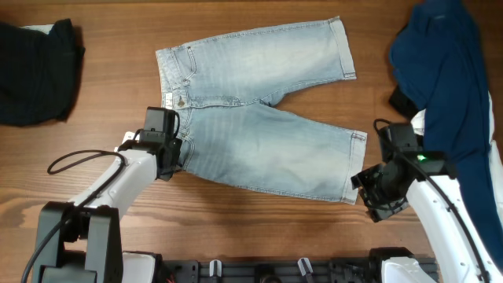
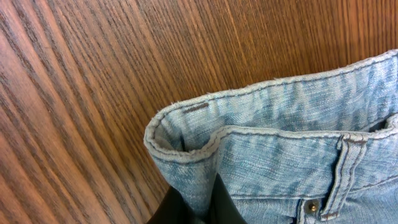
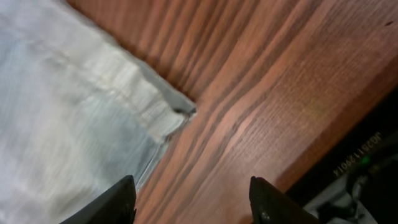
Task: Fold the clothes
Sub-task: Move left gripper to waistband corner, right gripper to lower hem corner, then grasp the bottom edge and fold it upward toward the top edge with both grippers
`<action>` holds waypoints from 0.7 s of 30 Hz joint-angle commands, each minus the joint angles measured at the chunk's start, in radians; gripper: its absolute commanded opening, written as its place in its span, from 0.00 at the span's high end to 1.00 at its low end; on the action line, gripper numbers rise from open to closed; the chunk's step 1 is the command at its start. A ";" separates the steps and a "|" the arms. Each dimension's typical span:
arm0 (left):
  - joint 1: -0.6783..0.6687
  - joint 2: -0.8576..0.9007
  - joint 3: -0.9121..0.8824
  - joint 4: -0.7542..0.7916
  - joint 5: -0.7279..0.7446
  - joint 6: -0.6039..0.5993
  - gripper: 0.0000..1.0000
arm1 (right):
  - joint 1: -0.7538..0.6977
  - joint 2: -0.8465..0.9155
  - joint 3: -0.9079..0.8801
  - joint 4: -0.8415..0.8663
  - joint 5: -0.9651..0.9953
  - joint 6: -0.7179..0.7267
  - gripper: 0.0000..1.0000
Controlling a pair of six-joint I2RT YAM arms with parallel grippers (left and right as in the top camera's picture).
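The light-blue denim shorts (image 1: 259, 130) lie spread flat on the wooden table, waist to the left, legs fanned out to the right. My left gripper (image 1: 174, 157) is shut on the near corner of the waistband (image 2: 199, 186), pinching a fold of denim between its black fingers. My right gripper (image 1: 368, 187) is open and empty, just beside the near leg's hem corner (image 3: 177, 112), with one finger over the fabric edge and the other over bare wood.
A dark blue garment (image 1: 448, 71) lies at the right side of the table, partly under the right arm. A black garment (image 1: 35, 71) sits at the far left. The table's front edge (image 3: 348, 106) runs close by the right gripper.
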 commanded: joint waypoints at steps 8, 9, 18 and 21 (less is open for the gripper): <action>0.008 0.029 -0.040 -0.005 -0.021 -0.006 0.96 | 0.002 0.020 -0.168 0.246 -0.029 0.028 0.45; 0.008 0.029 -0.040 -0.005 -0.021 -0.006 0.96 | 0.002 0.035 -0.168 0.263 -0.028 0.027 0.45; 0.008 0.029 -0.040 -0.013 -0.021 -0.005 0.96 | 0.108 0.250 -0.168 0.409 -0.034 0.032 0.45; 0.008 0.029 -0.040 -0.015 -0.021 -0.005 0.96 | 0.143 0.313 -0.168 0.419 -0.034 0.032 0.52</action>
